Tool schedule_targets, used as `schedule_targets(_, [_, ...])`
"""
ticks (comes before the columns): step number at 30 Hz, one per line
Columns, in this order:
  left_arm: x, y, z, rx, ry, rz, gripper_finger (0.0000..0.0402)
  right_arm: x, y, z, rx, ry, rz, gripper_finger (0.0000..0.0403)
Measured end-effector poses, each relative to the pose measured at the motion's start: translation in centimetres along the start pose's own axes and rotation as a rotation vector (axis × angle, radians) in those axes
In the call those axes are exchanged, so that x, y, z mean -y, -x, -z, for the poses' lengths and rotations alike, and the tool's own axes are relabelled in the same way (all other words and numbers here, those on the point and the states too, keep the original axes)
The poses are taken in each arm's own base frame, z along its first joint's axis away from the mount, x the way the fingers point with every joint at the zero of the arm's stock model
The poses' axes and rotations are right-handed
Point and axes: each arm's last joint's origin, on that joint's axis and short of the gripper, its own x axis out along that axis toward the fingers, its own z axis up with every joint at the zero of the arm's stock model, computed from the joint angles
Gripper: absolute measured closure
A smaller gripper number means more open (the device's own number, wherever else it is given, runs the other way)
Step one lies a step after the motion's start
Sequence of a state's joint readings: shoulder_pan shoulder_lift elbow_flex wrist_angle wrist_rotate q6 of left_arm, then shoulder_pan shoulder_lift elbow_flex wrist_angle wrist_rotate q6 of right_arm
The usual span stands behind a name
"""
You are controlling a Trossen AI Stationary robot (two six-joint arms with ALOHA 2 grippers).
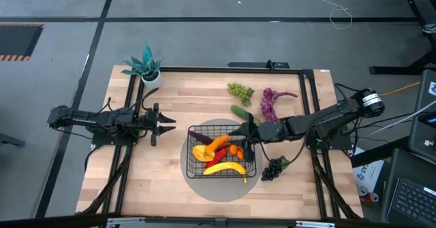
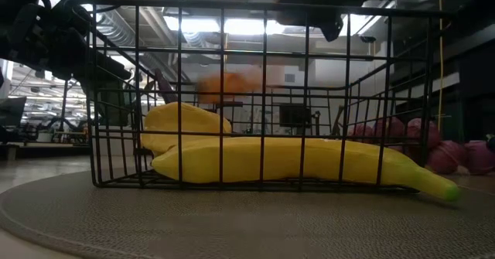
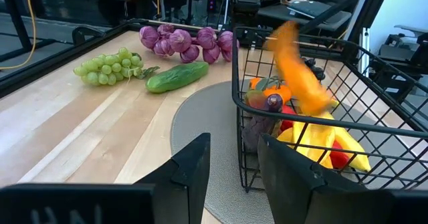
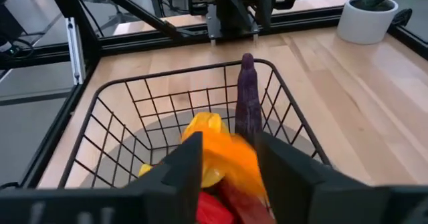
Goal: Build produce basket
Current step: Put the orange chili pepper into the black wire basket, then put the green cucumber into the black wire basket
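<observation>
The black wire basket stands on a round grey mat in the middle of the table. In it lie a yellow banana, a red pepper, oranges and a purple eggplant leaning on the rim. My right gripper hangs open over the basket's right side. An orange carrot shows as a blurred streak just below its fingers, inside the basket's rim. My left gripper waits open and level, left of the basket, with nothing in it.
Green grapes, red onions and a cucumber lie beyond the basket. Dark grapes lie at its right, under my right arm. A teal potted plant stands at the far left corner. Bare wood lies near the front edge.
</observation>
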State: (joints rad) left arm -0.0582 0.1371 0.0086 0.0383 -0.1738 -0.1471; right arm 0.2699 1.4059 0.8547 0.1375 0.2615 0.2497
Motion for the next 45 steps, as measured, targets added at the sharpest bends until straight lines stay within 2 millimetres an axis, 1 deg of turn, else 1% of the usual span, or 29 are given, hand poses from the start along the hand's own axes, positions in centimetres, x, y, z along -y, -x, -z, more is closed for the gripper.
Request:
schedule_targets(5, [0.0,0.0,0.0,0.0,0.0,0.0,0.028,0.0,0.0,-0.2,0.022,-0.009,0.015,0.0203])
schedule_targets(9, [0.0,0.0,0.0,0.0,0.0,0.0,0.028,0.2,0.2,-0.5,0.037,-0.012,0.028,0.0181])
schedule_targets(14, [0.0,0.0,0.0,0.0,0.0,0.0,0.028,0.8,1.4,-1.6,0.08,-0.025,0.036,0.0178])
schedule_targets(21, [0.0,0.0,0.0,0.0,0.0,0.0,0.028,2.2,4.2,-3.6,0.157,0.015,0.061,0.0178])
schedule_targets(26, [0.0,0.0,0.0,0.0,0.0,0.0,0.028,3.3,5.9,-4.3,0.172,0.068,0.099,0.0178])
schedule_targets(29, [0.0,0.0,0.0,0.0,0.0,0.0,0.028,3.8,6.8,-4.6,0.183,0.072,0.164,0.0178])
schedule_targets(31, [0.0,0.0,0.0,0.0,0.0,0.0,0.028,4.2,7.4,-4.8,0.197,0.085,0.26,0.0178])
schedule_targets(33, [0.0,0.0,0.0,0.0,0.0,0.0,0.028,4.6,8.1,-4.8,0.194,0.127,0.385,0.0178])
schedule_targets(36, [0.0,0.0,0.0,0.0,0.0,0.0,0.028,5.2,8.5,-4.5,0.158,0.161,0.574,0.0178])
schedule_targets(38, [0.0,0.0,0.0,0.0,0.0,0.0,0.028,5.7,8.5,-4.1,0.129,0.148,0.649,0.0178])
schedule_targets(41, [0.0,0.0,0.0,0.0,0.0,0.0,0.028,6.7,8.3,-3.5,0.086,0.049,0.662,0.0178])
schedule_targets(45, [0.0,0.0,0.0,0.0,0.0,0.0,0.028,8.9,8.1,-2.9,0.016,-0.097,0.627,0.0178])
